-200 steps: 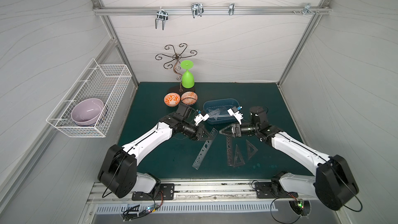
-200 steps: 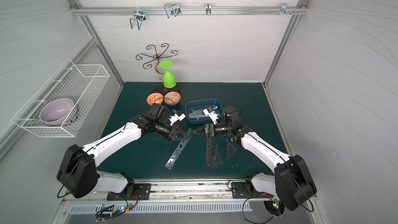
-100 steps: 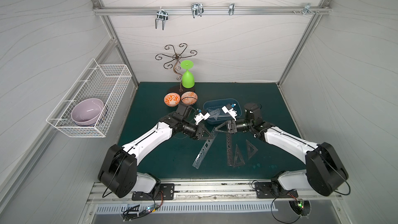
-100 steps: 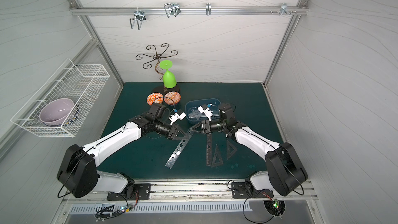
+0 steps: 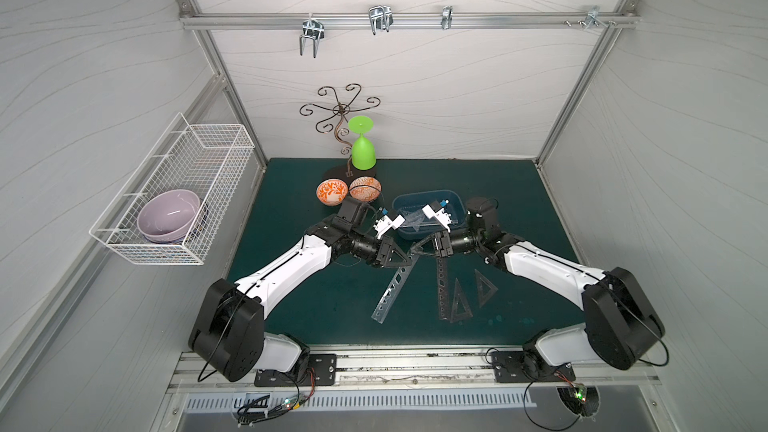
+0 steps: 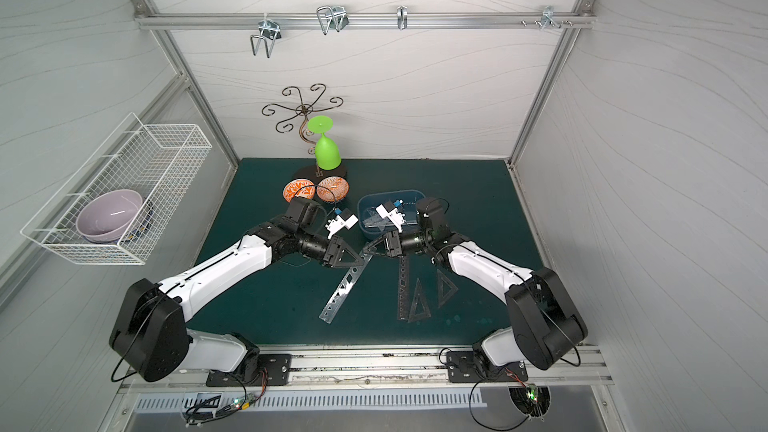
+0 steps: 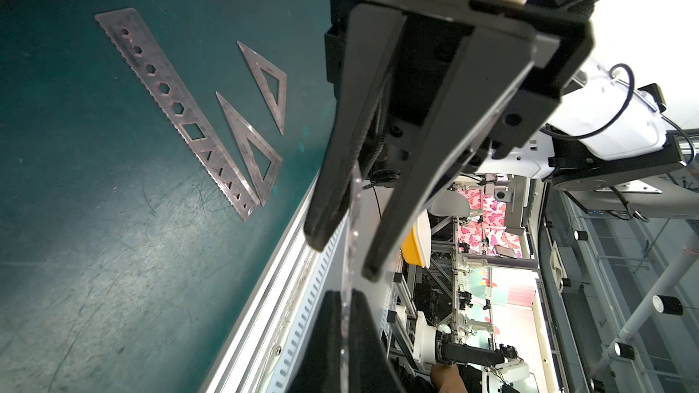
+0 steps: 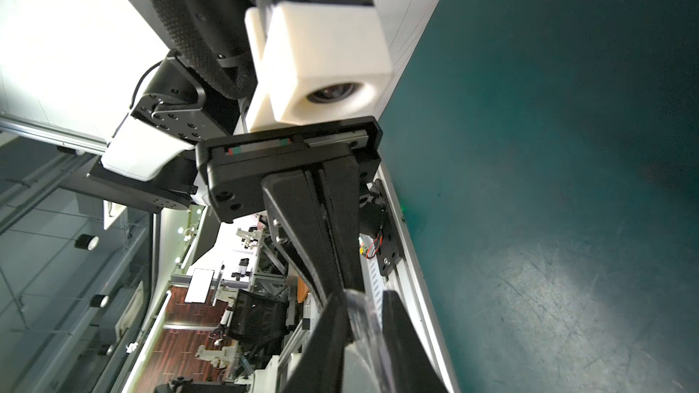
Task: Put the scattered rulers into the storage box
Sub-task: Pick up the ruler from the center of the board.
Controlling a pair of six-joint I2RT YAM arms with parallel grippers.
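left gripper (image 5: pixel 405 259) is clamped on the long clear plastic stencil ruler (image 5: pixel 392 290), slanting just in front of the shallow blue plastic storage box (image 5: pixel 428 194); right gripper (image 7: pixel 342 255) straddles the same end, jaws not closed on it yet; three more clear rulers (image 5: pixel 443 284) lie flat on the green mat (image 5: pixel 332 317)

Green mat (image 5: pixel 311 313): stencil strip (image 7: pixel 189 117), two triangles (image 7: pixel 236 126), blue box (image 5: pixel 428 193), two orange bowls (image 5: pixel 331 193), black stand base (image 5: pixel 336 171).

No text, brand or number can be read anywhere. The stencil ruler (image 7: pixel 177 115) and triangles (image 7: pixel 251 153) on the mat (image 7: pixel 94 258) carry faint markings (perhaps graduations) — too small to make out.
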